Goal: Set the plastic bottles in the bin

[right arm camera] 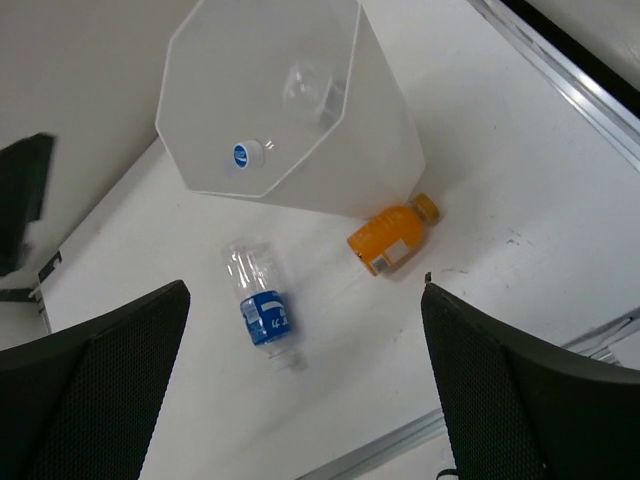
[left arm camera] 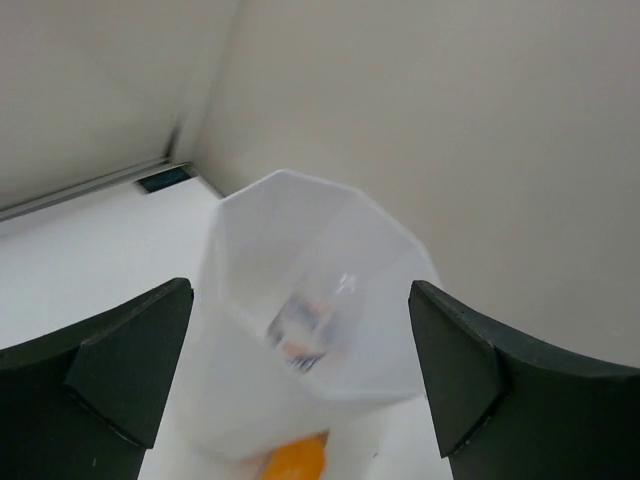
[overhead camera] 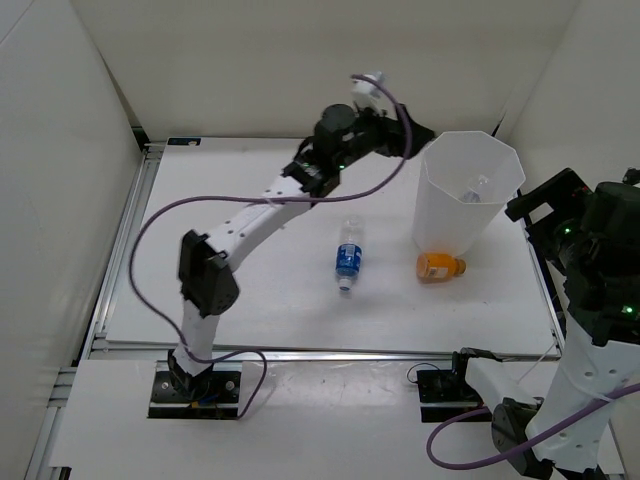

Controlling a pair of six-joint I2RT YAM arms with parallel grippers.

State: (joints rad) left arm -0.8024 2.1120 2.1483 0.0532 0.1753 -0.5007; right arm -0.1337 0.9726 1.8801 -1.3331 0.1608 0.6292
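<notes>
The bin stands on the table, at about 2 o'clock from the table's middle, and an inner bottle lies inside it. At the bin's 6 o'clock a near bottle lies on its side, just beside the bin's foot. The middle bottle lies at that one's 9 o'clock, apart from it, near the table's centre.

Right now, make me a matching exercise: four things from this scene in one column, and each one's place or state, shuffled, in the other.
1. clear plastic bottle with blue label
2. orange plastic bottle
3. tall translucent white plastic bin
4. left gripper

A. open, holding nothing
B. lying at the bin's foot
C. upright, with a clear bottle inside
D. lying on its side, apart from the bin

Pairs: 1-D, 2-B, 3-C, 4-A
</notes>
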